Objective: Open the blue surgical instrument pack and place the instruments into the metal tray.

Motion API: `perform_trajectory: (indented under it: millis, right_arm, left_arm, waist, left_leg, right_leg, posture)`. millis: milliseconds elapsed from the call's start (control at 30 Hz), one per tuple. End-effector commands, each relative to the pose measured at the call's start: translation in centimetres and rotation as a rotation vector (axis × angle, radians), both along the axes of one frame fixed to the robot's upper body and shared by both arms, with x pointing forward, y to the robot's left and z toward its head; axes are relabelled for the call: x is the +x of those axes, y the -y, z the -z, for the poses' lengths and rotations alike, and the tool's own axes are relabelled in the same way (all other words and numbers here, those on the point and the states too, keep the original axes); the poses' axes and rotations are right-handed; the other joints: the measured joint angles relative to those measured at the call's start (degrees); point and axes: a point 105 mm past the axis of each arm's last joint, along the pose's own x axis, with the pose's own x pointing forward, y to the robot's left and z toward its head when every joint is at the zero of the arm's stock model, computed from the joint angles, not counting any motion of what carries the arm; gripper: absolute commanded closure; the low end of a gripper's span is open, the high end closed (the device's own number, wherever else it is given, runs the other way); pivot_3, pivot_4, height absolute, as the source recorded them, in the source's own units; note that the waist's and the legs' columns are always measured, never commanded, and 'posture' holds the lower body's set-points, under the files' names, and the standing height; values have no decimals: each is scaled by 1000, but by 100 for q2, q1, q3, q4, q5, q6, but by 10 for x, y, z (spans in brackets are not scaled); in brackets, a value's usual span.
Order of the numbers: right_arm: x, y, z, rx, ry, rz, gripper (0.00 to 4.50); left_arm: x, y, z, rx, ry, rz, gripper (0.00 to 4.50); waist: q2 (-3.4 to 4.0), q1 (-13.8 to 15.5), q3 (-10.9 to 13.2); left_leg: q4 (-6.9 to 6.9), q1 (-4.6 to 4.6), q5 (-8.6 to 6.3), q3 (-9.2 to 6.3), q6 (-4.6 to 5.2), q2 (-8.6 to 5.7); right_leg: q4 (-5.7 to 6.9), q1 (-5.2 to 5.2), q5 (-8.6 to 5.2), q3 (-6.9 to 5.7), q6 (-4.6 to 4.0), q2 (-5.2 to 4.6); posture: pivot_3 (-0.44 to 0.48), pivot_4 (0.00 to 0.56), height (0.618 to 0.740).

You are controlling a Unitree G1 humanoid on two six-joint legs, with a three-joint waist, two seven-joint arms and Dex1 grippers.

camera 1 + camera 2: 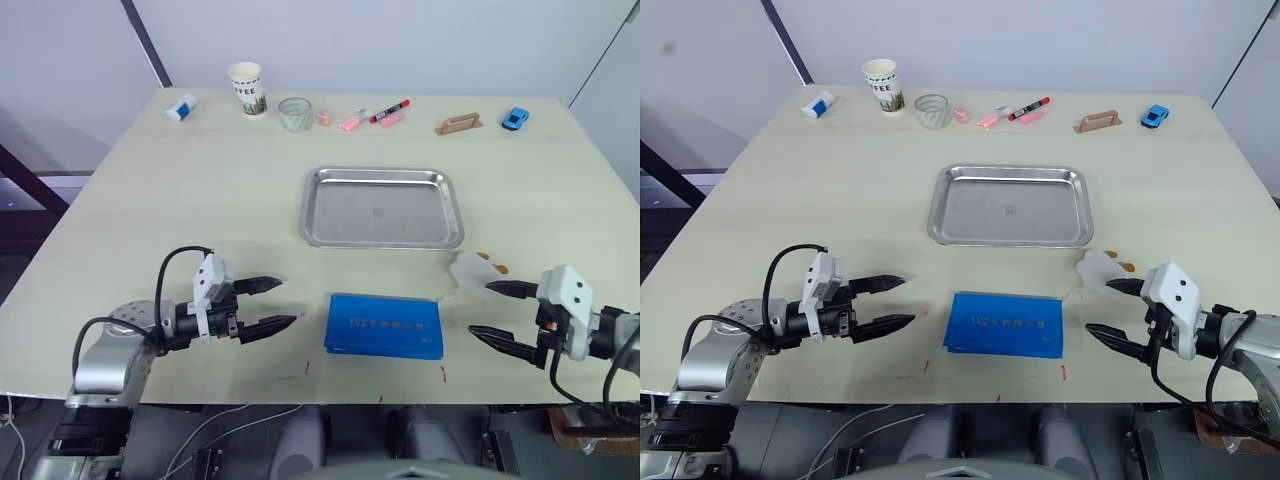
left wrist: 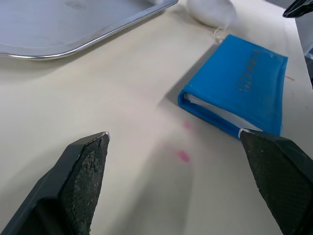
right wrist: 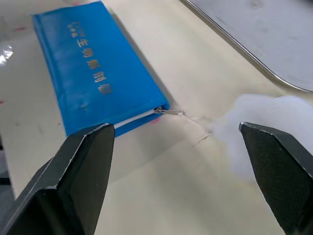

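I can read "FEE" on the paper cup [image 1: 247, 88] at my table's far edge; the blue surgical instrument pack [image 3: 93, 63] carries print I can't make out.

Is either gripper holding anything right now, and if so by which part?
Nothing is held. The left gripper and right gripper are both open, flanking the blue surgical instrument pack, which lies closed on the table.

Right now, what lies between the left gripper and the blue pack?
Bare tabletop with small pink marks, as the left wrist view shows, between the open left gripper and the closed blue surgical instrument pack.
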Motion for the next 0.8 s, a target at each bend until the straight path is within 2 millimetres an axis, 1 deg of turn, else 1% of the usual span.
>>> perform_trajectory:
  millis: [33, 67, 167, 233, 367, 400, 467, 500, 567, 633, 700, 800]
  right_arm:
    - [-14, 17, -19, 53, 67, 20, 37]
    - [-18, 20, -20, 60, 63, 25, 37]
    - [-25, 30, -23, 72, 67, 72, 37]
    - [-25, 34, -26, 61, 86, 119, 37]
    - [-20, 29, -27, 35, 97, 150, 37]
    - [-15, 29, -28, 16, 110, 171, 37]
    - [-7, 21, -32, 5, 126, 141, 37]
    - [-5, 13, -37, 23, 136, 99, 37]
    - [-5, -1, -43, 45, 151, 14, 37]
    - [-11, -16, -43, 24, 174, -94, 37]
    - [-19, -32, -37, 15, 179, -193, 37]
    - [-33, -52, -18, -20, 159, -329, 37]
  left_arm:
    - [-5, -11, -20, -103, 72, -49, 0]
    - [-7, -13, -22, -111, 96, -41, 0]
    - [-12, -21, -23, -105, 77, -22, 0]
    - [-15, -23, -31, -146, 77, 10, 0]
    - [-22, -13, -44, -162, 73, 106, 0]
    - [-22, -9, -45, -143, 107, 112, 0]
    - [-22, -1, -49, -124, 148, 149, 0]
    - [-23, 4, -51, -123, 154, 180, 0]
    - [-26, 9, -58, -140, 147, 237, 0]
    - [-30, 12, -62, -150, 140, 286, 0]
    - [-32, 15, -65, -150, 145, 327, 0]
    - [-37, 14, -67, -144, 141, 375, 0]
  waist:
    - [0, 5, 0]
    - [0, 11, 0]
    - [-2, 6, -1]
    - [-2, 0, -1]
    - [2, -3, 1]
    - [3, -2, 1]
    - [1, -8, 1]
    - [1, -6, 1]
    - [2, 1, 2]
    - [4, 9, 3]
    - [4, -1, 3]
    - [1, -4, 2]
  left_leg:
    - [0, 0, -1, 0, 1, 0]
    - [0, 0, -1, 0, 1, 0]
    - [0, 1, -3, 2, 3, 0]
    - [0, 8, -3, 7, 4, 0]
    - [-3, 14, -4, 7, 4, 2]
    - [-3, 14, -4, 9, 4, 2]
    - [-3, 14, -4, 11, 4, 1]
    - [-3, 15, -4, 14, 4, 1]
    - [-3, 15, -4, 12, 4, 1]
    - [-4, 14, -4, 8, 4, 0]
    - [-5, 13, -6, 7, 7, 1]
    - [-5, 14, -6, 7, 7, 3]
  right_leg:
    - [0, 0, -1, 0, 1, 0]
    - [0, 0, -2, -1, 1, -1]
    - [0, 3, -5, 0, 4, -2]
    - [3, 6, -5, 5, 4, -2]
    - [6, 8, -12, 5, -3, 1]
    - [6, 7, -13, 7, -2, 0]
    - [7, 8, -14, 9, 0, -1]
    - [7, 7, -14, 13, 0, -1]
    - [7, 7, -14, 12, -1, 1]
    - [7, 7, -15, 7, -3, 1]
    - [5, 7, -16, 6, -3, 1]
    - [7, 7, -16, 6, -3, 3]
  posture:
    - [0, 150, 740]
    - [0, 150, 740]
    - [0, 150, 740]
    - [0, 150, 740]
    - [0, 150, 740]
    - [0, 150, 740]
    - [0, 150, 740]
    - [0, 150, 740]
    - [0, 150, 740]
    - [0, 150, 740]
    - [0, 150, 740]
    - [0, 150, 740]
